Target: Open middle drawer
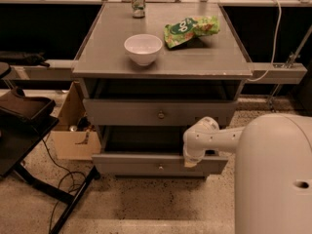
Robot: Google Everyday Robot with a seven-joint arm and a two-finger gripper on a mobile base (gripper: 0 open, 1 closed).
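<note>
Camera view: gripper (190,159) points down at the top edge of the middle drawer (126,164), right of centre; whether it is open or closed cannot be told. Upper drawer (122,112) lies just above and left of the gripper, its knob (161,114) at centre, its front set farther back than the middle drawer's. Arm (219,136) reaches in from the right, bent downward at the wrist.

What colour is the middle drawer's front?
The middle drawer: grey, metal knob; camera view. The gripper sits at this drawer.
</note>
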